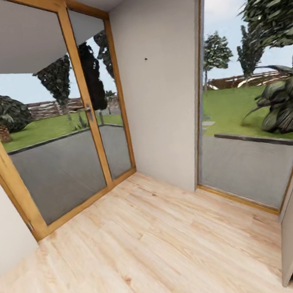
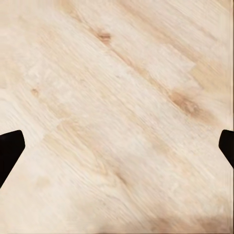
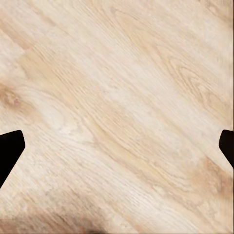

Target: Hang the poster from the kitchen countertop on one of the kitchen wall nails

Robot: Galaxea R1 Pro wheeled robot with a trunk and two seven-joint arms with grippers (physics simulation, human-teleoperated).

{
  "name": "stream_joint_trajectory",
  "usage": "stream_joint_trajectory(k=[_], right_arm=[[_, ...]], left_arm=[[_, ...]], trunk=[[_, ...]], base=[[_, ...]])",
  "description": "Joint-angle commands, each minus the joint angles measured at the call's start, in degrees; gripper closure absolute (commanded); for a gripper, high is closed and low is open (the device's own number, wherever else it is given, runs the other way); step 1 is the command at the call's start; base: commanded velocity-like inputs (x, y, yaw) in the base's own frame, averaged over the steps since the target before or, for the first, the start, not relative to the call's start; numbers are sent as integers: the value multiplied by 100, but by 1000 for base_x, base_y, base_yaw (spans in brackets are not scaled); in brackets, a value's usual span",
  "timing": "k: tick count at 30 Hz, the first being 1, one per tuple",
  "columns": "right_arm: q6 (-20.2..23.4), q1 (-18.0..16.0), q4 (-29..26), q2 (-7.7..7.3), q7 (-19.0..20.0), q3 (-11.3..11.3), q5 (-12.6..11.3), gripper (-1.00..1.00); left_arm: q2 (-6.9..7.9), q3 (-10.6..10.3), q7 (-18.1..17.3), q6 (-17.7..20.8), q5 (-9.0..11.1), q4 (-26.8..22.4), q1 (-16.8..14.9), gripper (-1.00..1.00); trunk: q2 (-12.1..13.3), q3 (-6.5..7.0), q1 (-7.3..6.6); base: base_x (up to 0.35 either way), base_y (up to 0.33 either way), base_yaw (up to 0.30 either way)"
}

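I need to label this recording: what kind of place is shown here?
Probably a corner of a house beside a garden: light wooden floor, wood-framed glass door facing a lawn, and a pale wall with a small dark nail.

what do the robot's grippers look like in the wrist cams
Little of either shows. The left gripper has plain black fingertips with blunt, angled ends, and the right gripper has matching black fingertips. No cables, markings or other colours can be made out.

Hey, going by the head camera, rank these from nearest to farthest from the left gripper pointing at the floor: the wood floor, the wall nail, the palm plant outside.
1. Wood floor, right under the open left gripper.
2. Wall nail, a dark speck high on the pale wall panel ahead.
3. Palm plant, outside past the right-hand window.
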Motion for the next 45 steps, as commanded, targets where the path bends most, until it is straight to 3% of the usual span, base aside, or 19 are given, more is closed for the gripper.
stream_joint_trajectory(k=[1, 5, 10, 15, 33, 38, 45], right_arm=[[-72, -5, 8, -1, -3, -4, -2, -100], [-115, -5, 8, -2, -3, -40, -3, -100], [-137, -5, 3, -2, -3, -691, 6, -100], [-141, -5, 0, -2, -3, -885, 13, -100], [-143, -5, 31, 2, 5, -902, 49, -100], [-143, -5, 34, 4, 6, -904, 50, -100], [-143, -5, 31, 15, 6, -906, 36, -100]], left_arm=[[-2, 3, 2, -7, -4, -8, 3, -100], [-5, -5, 4, -7, -6, -6, 2, -100], [-10, -33, 5, -7, -12, 129, 3, -100], [-11, -42, 5, -7, -17, 175, 3, -100], [-17, -45, 5, -10, -32, 193, 3, -100], [-19, -34, 5, -11, -268, 196, 3, -100], [-19, -27, 5, -14, -378, 196, 3, -100]], trunk=[[-3, -3, 0], [-3, 5, 0], [-3, 18, 0], [-3, 28, 0], [-3, 31, 0], [-3, 31, 0], [-3, 31, 0]], base=[[0, -281, -300], [0, -293, -300], [0, -302, -300], [-6, -304, -241], [-109, -303, -19], [-160, -293, 0], [-185, -241, -97]])
